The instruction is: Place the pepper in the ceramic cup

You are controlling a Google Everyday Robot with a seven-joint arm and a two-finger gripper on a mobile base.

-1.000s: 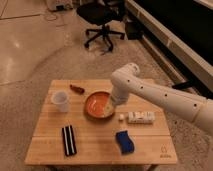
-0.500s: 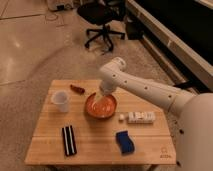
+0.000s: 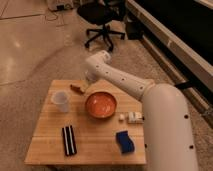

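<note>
You had the gripper [image 3: 88,80] hanging low beyond the orange bowl [image 3: 101,104], off its far-left rim; whether it was parted or closed, you could not tell. The pepper [image 3: 77,89] lay on the table [image 3: 97,145] beyond and left of the bowl, just beside the gripper. The ceramic cup [image 3: 60,100] stood upright to the bowl's left, apart from the pepper.
</note>
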